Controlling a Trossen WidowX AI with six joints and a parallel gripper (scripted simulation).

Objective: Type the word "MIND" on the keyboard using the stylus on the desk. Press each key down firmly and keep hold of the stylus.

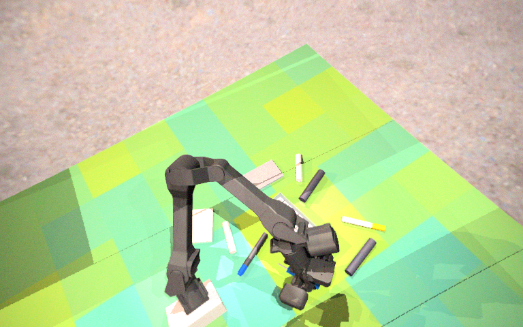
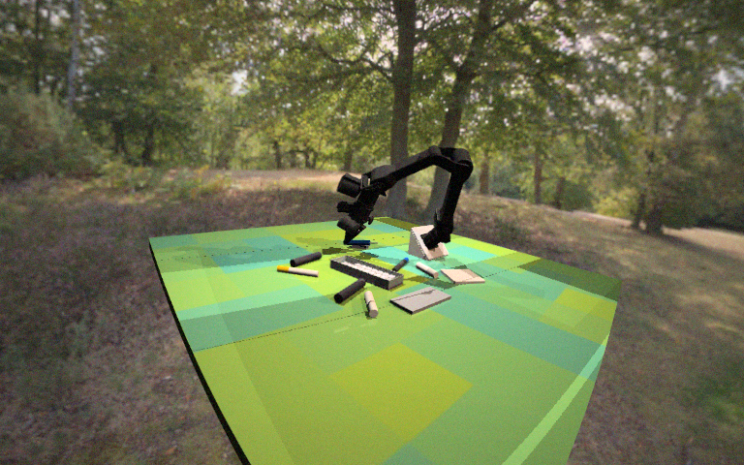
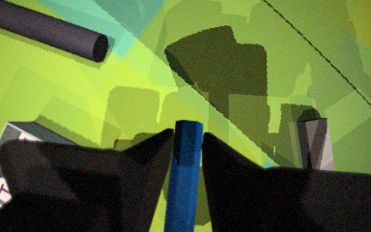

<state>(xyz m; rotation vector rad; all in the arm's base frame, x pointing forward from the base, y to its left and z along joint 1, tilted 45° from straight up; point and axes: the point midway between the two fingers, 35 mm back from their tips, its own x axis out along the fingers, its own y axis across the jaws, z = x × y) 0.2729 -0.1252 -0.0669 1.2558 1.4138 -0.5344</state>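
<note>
My gripper (image 1: pixel 303 279) (image 2: pixel 351 238) (image 3: pixel 187 137) is shut on the blue stylus (image 1: pixel 291 272) (image 2: pixel 359 242) (image 3: pixel 185 174), one dark finger on each side of it. The stylus runs up between the fingers in the wrist view. In the top view the gripper hides most of it, with blue showing on both sides. The keyboard (image 1: pixel 295 209) (image 2: pixel 366 272) (image 3: pixel 36 130) is a grey tray-like block with white keys. It is partly under the arm in the top view and at the left edge of the wrist view. The gripper is beside it.
A blue-ended dark pen (image 1: pixel 256 250) (image 2: pixel 401 263) and white stick (image 1: pixel 229 237) (image 2: pixel 426 268) lie towards the base. Around the keyboard lie dark cylinders (image 1: pixel 360 257) (image 2: pixel 349 291) (image 3: pixel 53 31), a yellow-ended white marker (image 1: pixel 358 222) (image 2: pixel 301 271) and flat pads (image 1: pixel 265 174) (image 2: pixel 462 275).
</note>
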